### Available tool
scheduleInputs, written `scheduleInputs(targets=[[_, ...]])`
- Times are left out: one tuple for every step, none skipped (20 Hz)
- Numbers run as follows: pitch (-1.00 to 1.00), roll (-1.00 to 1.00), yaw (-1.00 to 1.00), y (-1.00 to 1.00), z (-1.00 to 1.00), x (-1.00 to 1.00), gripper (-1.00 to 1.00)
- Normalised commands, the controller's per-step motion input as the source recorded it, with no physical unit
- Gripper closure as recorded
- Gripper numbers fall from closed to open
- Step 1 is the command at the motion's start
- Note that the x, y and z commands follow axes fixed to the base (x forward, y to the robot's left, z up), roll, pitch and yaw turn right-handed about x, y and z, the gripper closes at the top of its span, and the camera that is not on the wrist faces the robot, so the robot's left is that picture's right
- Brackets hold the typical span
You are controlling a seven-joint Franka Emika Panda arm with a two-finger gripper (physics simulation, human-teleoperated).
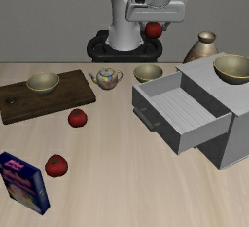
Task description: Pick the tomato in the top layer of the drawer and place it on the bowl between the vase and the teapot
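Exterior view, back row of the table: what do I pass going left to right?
In order: board bowl → teapot → middle bowl → vase → cabinet bowl. Left out: the gripper and the tomato it holds, which share the middle bowl's span.

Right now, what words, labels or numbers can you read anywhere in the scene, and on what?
Box at the exterior view's lower left: pale print on its blue and purple front, too blurred to read.
No other text: none on the cabinet, the teapot, or the tomato held in the hand.
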Motion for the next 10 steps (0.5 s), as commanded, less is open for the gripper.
scheduleInputs(targets=[[0.0, 0.0, 0.0, 0.0, -1.0, 0.0, 1.0], [0.0, 0.0, 0.0, 0.0, -1.0, 0.0, 1.0], [0.0, 0.0, 0.0, 0.0, -1.0, 0.0, 1.0], [0.0, 0.0, 0.0, 0.0, -1.0, 0.0, 1.0], [0.0, 0.0, 0.0, 0.0, -1.0, 0.0, 1.0], [0.0, 0.0, 0.0, 0.0, -1.0, 0.0, 1.0], [0.0, 0.0, 0.0, 0.0, -1.0, 0.0, 1.0], [0.0, 0.0, 0.0, 0.0, -1.0, 0.0, 1.0], [0.0, 0.0, 0.0, 0.0, -1.0, 0.0, 1.0], [0.0, 0.0, 0.0, 0.0, 0.0, -1.0, 1.0]])
